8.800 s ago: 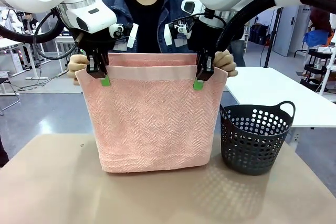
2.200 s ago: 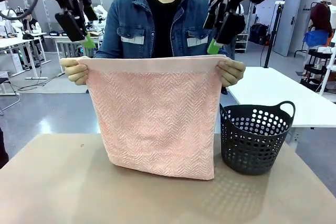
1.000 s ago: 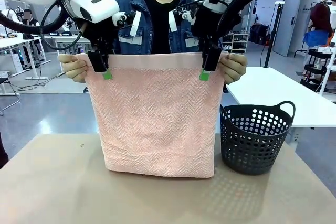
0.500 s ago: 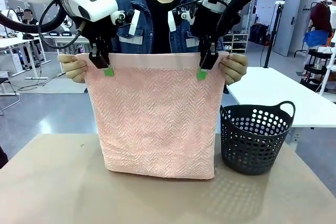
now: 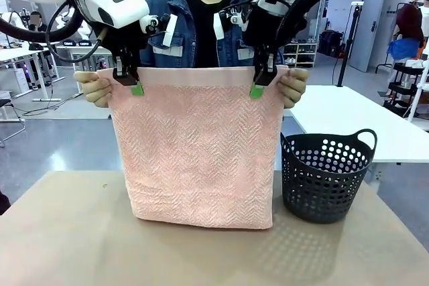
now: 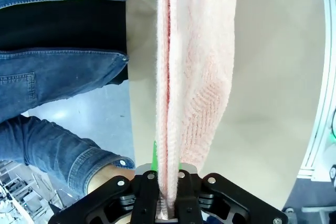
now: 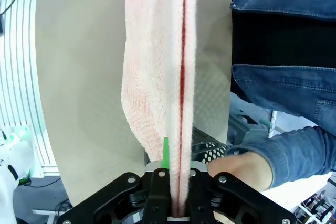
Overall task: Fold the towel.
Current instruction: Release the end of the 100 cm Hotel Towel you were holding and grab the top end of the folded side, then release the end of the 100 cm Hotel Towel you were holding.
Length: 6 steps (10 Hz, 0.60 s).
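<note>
The salmon-pink towel (image 5: 198, 145) hangs doubled over above the table, its lower edge just touching the tabletop. My left gripper (image 5: 133, 82) is shut on the towel's top edge near the left corner, and my right gripper (image 5: 257, 84) is shut on it near the right corner. The person's hands (image 5: 95, 86) still hold both top corners just outside my fingers. In the left wrist view the towel (image 6: 197, 77) runs edge-on out of the shut gripper (image 6: 168, 211). The right wrist view gives the same edge-on look at the towel (image 7: 157, 77) clamped in its gripper (image 7: 177, 211).
A dark perforated basket (image 5: 326, 175) stands on the table's right side, close to the towel's lower right corner. The person in a denim jacket (image 5: 204, 21) stands right behind the towel. The tan tabletop (image 5: 67, 239) lies in front and to the left.
Both grippers have closed on the towel's top edge and lifted slightly. The person's hands remain at the corners; the towel hangs as before.
</note>
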Tool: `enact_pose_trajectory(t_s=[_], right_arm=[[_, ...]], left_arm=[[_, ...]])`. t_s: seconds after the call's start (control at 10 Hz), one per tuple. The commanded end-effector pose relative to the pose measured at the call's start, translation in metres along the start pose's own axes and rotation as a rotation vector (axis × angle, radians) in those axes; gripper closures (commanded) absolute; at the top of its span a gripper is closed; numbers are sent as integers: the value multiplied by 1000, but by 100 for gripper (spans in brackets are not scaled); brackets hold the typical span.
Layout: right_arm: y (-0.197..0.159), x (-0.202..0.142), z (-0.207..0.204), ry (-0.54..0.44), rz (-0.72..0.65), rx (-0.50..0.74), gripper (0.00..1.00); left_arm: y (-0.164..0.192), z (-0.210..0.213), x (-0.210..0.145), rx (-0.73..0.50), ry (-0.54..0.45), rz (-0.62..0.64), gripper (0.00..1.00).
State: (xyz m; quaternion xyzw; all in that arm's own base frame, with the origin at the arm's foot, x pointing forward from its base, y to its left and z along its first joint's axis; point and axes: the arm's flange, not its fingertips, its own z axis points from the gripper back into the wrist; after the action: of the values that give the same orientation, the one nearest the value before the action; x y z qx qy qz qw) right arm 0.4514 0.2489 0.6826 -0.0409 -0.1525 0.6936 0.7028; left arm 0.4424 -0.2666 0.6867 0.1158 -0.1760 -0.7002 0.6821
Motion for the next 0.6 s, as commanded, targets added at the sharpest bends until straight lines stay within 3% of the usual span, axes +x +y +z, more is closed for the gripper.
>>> enact_pose_trajectory(t_s=[0.0, 0.1, 0.5], right_arm=[[6, -13, -8, 2, -91, -17, 100], [0, 0, 0, 0, 0, 0, 100], [0, 0, 0, 0, 0, 0, 100]], left_arm=[[-8, 1, -12, 42, -8, 93, 100], [0, 0, 0, 0, 0, 0, 100], [0, 0, 0, 0, 0, 0, 100]])
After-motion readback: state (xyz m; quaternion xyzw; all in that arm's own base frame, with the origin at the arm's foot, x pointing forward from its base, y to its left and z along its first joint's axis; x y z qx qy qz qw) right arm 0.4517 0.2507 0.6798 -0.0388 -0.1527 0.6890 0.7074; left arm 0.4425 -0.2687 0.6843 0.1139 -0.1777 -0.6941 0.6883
